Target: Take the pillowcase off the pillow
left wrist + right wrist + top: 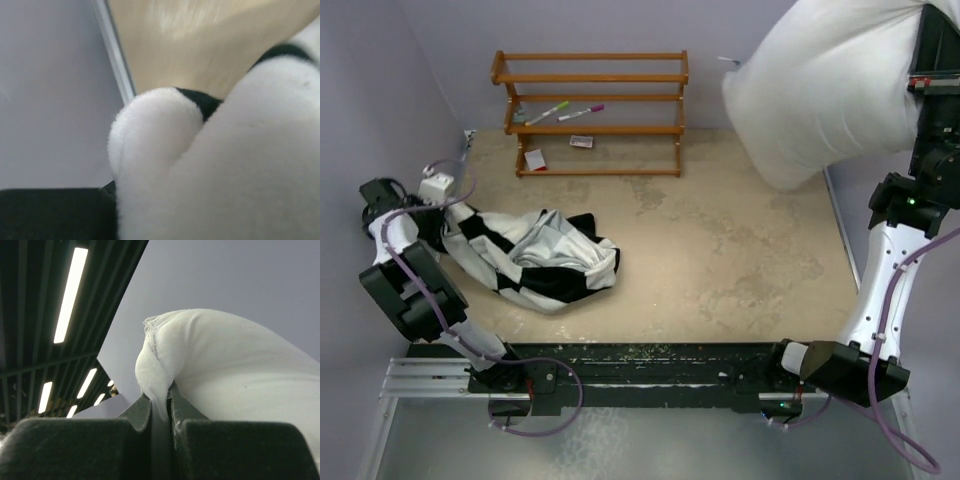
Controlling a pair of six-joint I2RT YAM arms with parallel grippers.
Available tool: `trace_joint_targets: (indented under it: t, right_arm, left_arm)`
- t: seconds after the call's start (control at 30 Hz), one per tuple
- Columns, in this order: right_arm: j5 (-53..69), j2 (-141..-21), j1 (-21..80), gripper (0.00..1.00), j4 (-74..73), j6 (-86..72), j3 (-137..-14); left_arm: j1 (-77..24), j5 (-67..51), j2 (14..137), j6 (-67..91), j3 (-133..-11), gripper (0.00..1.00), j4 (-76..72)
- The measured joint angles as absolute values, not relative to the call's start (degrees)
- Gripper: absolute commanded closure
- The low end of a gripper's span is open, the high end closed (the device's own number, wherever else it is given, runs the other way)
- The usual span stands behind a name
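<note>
Pale speckled worktop, walled in grey, carries the checkered pillowcase, which lies crumpled and apparently empty at the left, well apart from the pillow. The pillow is held aloft at the far right, pinched by its seamed edge between the closed fingers of the right hand, presumably so that it hangs clear of the cover. The left hand is moving fast at the pillowcase's left end, probably to drag it aside. Whether fabric is gripped there cannot be told, since fleece fills the wrist view.
</note>
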State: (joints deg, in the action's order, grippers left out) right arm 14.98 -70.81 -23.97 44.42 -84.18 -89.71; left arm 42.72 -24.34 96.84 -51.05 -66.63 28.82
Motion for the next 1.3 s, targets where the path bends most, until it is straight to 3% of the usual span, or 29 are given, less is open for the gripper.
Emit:
trace_joint_targets:
  t: [0.27, 0.3, 0.37, 0.47, 0.5, 0.7, 1.0, 1.17, 1.3]
  right_arm:
    - [14.5, -68.8, -24.1, 1.00, 35.1, -75.6, -89.3]
    - [14.5, -67.9, -24.0, 1.00, 34.1, -74.8, -88.3]
    - [14.4, -64.6, -23.9, 1.00, 33.4, -74.3, -83.4]
    - [14.5, -59.6, -23.6, 1.00, 33.6, -74.4, -74.6]
    - [14.5, -58.4, -23.4, 1.00, 33.4, -74.3, -72.1]
    - [13.9, -54.6, -18.5, 1.00, 33.5, -71.1, -61.3]
    - [9.9, -52.5, -7.2, 1.00, 35.2, -61.4, -58.6]
    - [2.8, -54.0, 13.7, 1.00, 34.0, -50.0, -57.8]
    - [-4.4, -57.0, 35.1, 1.00, 33.7, -40.8, -56.4]
  left_arm:
    - [14.2, -25.5, 90.6, -38.7, -88.1, 1.00, 36.2]
    - [11.2, -25.6, 90.6, -37.6, -90.1, 0.95, 37.0]
    - [4.9, -26.2, 90.6, -35.6, -93.0, 0.67, 38.6]
    - [-3.2, -26.8, 90.8, -34.8, -94.0, 0.11, 41.3]
    - [-5.2, -26.8, 90.9, -34.6, -94.0, 0.01, 42.7]
    - [-9.1, -26.8, 91.5, -34.8, -94.8, 0.01, 50.9]
    - [-8.4, -25.3, 86.5, -37.4, -99.0, 0.01, 57.3]
    - [-7.3, -25.7, 80.3, -38.6, -91.4, 0.01, 58.0]
    - [1.4, -29.3, 82.0, -37.1, -91.0, 0.01, 58.0]
